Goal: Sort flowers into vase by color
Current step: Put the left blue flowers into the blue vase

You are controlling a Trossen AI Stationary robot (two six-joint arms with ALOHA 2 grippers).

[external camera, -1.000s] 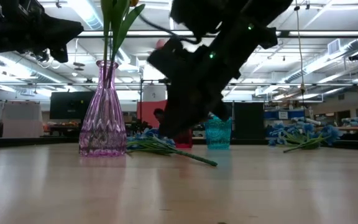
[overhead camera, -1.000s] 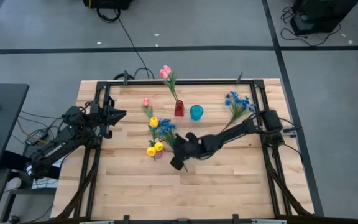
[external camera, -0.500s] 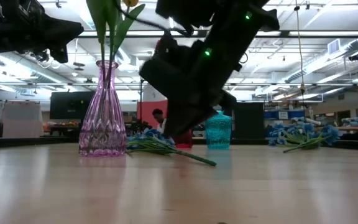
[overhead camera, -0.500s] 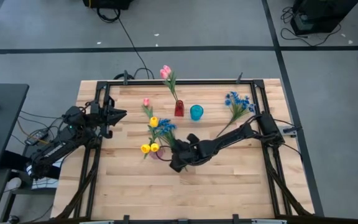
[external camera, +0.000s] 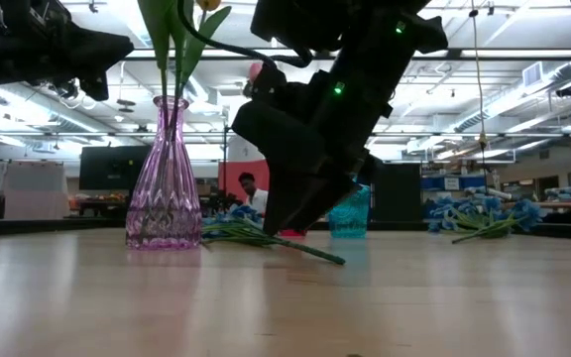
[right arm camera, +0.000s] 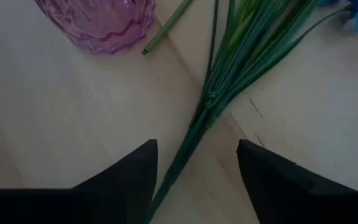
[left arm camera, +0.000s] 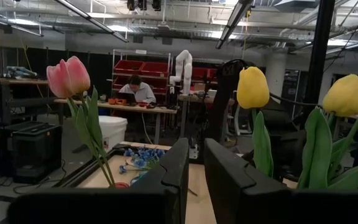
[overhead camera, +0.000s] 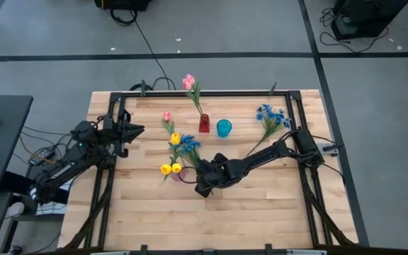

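No legible txt, labels or nos. anywhere.

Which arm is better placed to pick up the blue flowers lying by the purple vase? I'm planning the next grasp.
The right. Its gripper hangs open straight over the stems of the blue flowers beside the purple vase, with a finger on either side. The left gripper waits at the table's left edge, far from them.

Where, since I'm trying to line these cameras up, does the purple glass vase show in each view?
High view: purple vase at mid-table, just left of the right arm's tip.
Low view: upright, left of centre.
Left wrist view: not in it.
Right wrist view: cut off at the edge, next to the stem ends.
Shared landmark: the green stems lying beside it.
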